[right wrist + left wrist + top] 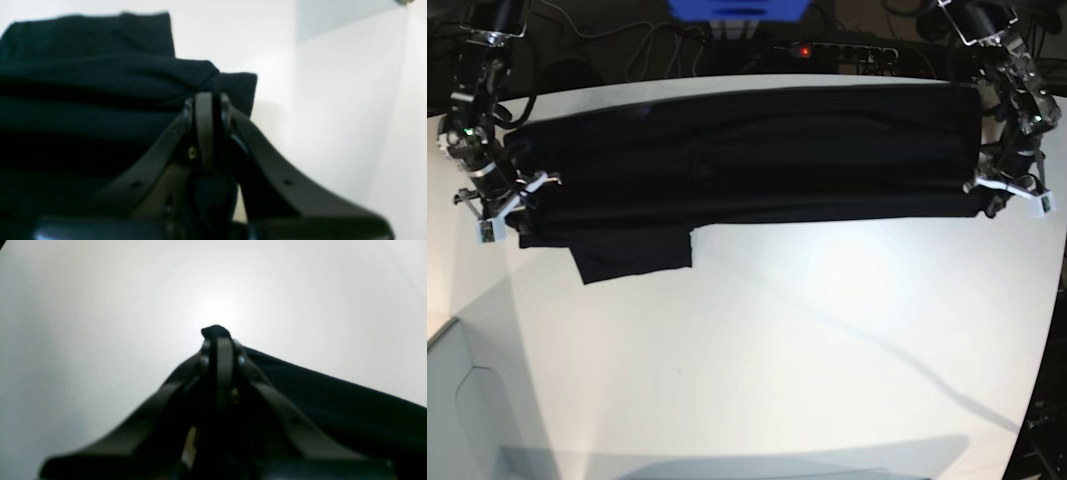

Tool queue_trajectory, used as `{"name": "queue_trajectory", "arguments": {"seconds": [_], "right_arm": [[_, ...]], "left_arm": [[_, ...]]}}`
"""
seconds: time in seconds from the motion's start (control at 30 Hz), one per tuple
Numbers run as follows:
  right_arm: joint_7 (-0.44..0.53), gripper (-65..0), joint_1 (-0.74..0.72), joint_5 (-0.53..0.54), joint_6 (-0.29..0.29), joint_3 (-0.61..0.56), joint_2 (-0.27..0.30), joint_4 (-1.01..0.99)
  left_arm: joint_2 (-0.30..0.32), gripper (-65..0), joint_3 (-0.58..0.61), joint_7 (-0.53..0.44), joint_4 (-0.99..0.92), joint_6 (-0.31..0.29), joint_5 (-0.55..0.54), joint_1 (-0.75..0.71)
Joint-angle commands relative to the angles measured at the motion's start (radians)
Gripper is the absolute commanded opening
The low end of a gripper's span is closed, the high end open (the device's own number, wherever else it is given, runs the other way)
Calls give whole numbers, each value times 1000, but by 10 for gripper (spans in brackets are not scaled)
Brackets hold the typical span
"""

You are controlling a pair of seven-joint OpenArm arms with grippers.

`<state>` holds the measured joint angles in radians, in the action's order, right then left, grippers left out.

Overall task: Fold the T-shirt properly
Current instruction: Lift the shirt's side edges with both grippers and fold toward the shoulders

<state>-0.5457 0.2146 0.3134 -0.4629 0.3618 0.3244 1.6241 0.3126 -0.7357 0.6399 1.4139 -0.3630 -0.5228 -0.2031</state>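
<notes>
The T-shirt (747,155) is lying stretched into a long dark band across the far half of the white table (777,340), running nearly from the table's left edge to its right edge in the base view. Its near edge is sitting fairly straight. One sleeve (632,255) is sticking out toward the near side at the base view's left end, flat on the table.

The left gripper (987,195) is sitting at the base view's right end of the band, at the near corner of the cloth. In the left wrist view its fingers (225,350) are pressing together on a small nub of black fabric (215,330) poking out past the tips; the rest of the T-shirt is trailing away to the right of that view over the bare table.

The right gripper (515,205) is sitting at the base view's left end, beside the sleeve. In the right wrist view its fingers (204,110) are clamping together on a bunched fold of the black cloth (213,78), with layered folds of the T-shirt filling the left of that view.

Both wrist views are somewhat soft, but fabric detail is still readable. A power strip (832,47) with a red light is sitting behind the table's far edge.
</notes>
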Motion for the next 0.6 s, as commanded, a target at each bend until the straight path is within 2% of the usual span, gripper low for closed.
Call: {"name": "queue_trajectory", "arguments": {"seconds": [0.0,0.27,0.43,0.57], "right_arm": [[2,-650,-7,-1,16,12,14,12],[-136,-644,-14,-1,16,9,12,-20],[-233,-497,-37,-1,16,12,12,-38],[-262,-472,-43,-1,16,12,12,-28]], "left_arm": [[21,-650,-11,-32,18,9,-3,-2],[9,-650,-11,-32,14,14,-1,-23],[9,-647,-11,-32,5,15,-1,-23],[7,-645,-9,-30,5,17,0,-23]]}}
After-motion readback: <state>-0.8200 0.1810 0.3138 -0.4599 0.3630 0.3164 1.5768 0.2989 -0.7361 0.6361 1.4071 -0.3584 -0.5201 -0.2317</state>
